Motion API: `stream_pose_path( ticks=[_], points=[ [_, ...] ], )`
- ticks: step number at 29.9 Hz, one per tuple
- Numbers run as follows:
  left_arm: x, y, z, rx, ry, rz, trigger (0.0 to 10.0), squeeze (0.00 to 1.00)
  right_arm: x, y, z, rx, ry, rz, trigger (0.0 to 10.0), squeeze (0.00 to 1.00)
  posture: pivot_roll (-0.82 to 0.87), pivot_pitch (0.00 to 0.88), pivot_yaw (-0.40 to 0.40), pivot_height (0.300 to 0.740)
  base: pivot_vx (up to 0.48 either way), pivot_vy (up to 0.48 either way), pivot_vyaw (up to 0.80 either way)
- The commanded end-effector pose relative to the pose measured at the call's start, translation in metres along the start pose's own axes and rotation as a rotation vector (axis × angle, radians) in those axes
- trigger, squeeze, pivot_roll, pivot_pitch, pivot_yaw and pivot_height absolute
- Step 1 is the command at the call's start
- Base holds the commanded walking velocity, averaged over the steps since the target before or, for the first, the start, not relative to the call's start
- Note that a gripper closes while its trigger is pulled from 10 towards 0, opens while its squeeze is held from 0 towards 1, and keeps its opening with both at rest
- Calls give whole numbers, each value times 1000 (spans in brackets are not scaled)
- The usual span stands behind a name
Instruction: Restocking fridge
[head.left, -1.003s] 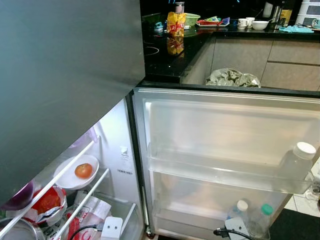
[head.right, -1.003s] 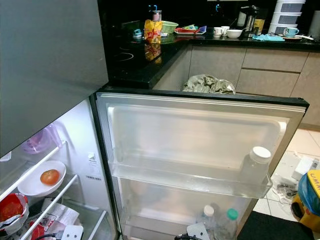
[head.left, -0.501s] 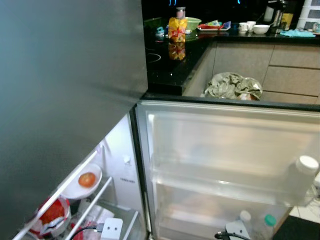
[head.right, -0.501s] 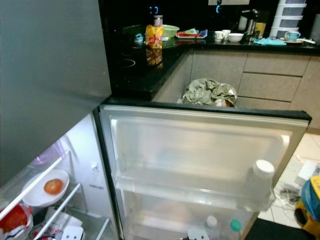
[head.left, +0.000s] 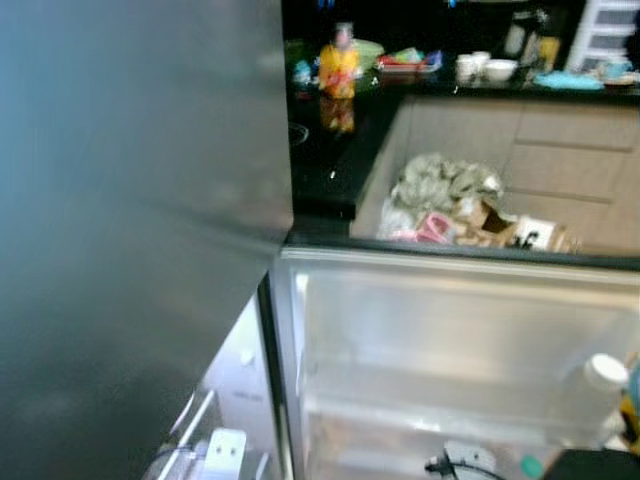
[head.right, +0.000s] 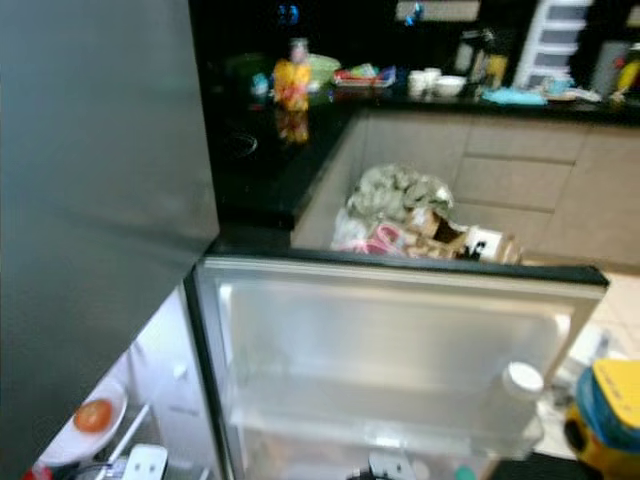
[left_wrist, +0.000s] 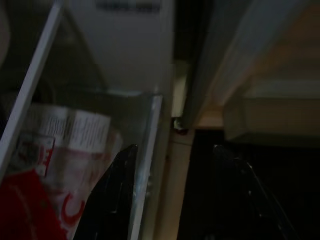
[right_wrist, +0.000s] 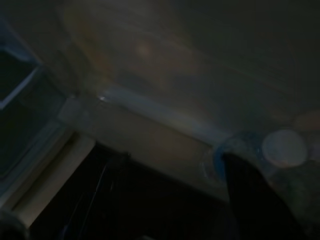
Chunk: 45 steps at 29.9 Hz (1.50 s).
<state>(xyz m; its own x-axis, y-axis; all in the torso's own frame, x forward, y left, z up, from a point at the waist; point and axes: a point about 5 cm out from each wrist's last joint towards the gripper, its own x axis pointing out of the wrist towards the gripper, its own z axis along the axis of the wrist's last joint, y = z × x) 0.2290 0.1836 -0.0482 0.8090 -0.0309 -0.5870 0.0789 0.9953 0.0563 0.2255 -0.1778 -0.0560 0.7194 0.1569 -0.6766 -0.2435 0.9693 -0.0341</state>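
Note:
The fridge stands with its lower door (head.right: 400, 330) swung open; the grey upper door (head.left: 130, 220) is closed. A white-capped bottle (head.right: 520, 385) stands in the door's shelf. A tomato (head.right: 92, 415) lies on a white plate (head.right: 60, 448) inside. The eye views are blurred. My left gripper (left_wrist: 175, 150) hangs open low by the fridge's bottom drawer, beside a red and white packet (left_wrist: 55, 165). My right gripper (right_wrist: 172, 160) is open in the dark next to a bottle cap (right_wrist: 283, 148) in the lower door shelf. Both hold nothing.
Behind the door a black counter (head.right: 270, 170) carries a yellow packet (head.right: 291, 82), cups and bowls. A heap of crumpled paper and boxes (head.right: 420, 215) lies on the floor by beige cabinets (head.right: 520, 180). A yellow and blue object (head.right: 605, 420) sits at the lower right.
The whole picture has slid downward and blurred, so the camera moved. The heap behind the door shows more; the fridge's inside shows less. Nothing was gripped or released.

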Motion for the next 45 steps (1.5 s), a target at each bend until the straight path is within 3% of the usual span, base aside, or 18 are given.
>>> stream_pose_path(
  ticks=[1,8,27,45],
  points=[
    [-2,4,-5,7,14,6,10000,0,0,-1,1,-2,-5,-1,10000,0,-31,41,-13,713,0,0,0],
    [-3,2,-7,7,12,-4,10000,0,0,1,-1,-6,3,19,10000,0,-30,46,-14,740,0,0,0],
    [-2,8,0,-13,-36,19,10000,0,-4,3,-12,-27,32,29,10000,0,-31,37,-11,740,0,0,0],
    [0,9,5,-31,-45,22,10000,0,-3,3,-11,-28,26,12,10000,0,-37,47,-4,740,0,-480,0]
  ],
)
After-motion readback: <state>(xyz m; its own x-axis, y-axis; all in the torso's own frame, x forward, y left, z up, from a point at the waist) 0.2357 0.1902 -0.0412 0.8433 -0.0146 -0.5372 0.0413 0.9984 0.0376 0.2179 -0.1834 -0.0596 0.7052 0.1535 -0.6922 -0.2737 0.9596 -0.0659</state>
